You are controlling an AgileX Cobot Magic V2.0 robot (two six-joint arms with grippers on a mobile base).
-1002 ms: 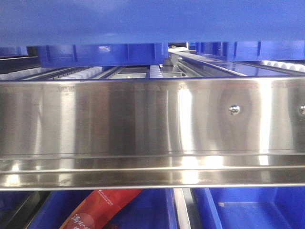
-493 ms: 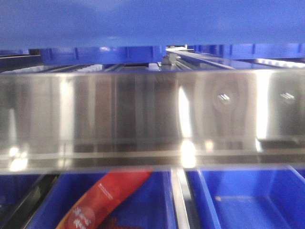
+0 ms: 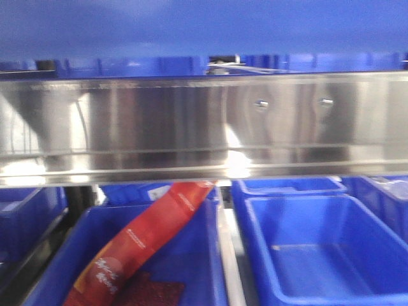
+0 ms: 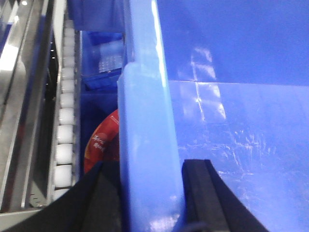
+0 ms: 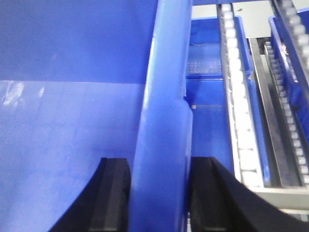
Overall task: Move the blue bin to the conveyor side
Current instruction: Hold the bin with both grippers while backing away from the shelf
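The blue bin fills the top of the front view, held up close to the camera. My left gripper is shut on the blue bin's left rim, one black finger outside and one inside the wall. On the opposite side my right gripper is shut on the right rim in the same way. The bin's smooth empty floor shows in both wrist views. The conveyor is out of view.
A shiny stainless steel rack rail crosses the front view. Under it stand other blue bins, one holding a red packet. White roller tracks run beside the held bin on the left and on the right.
The steel rail has risen in the front view, and the lower bins and red packet show more fully. The view is blurred by motion.
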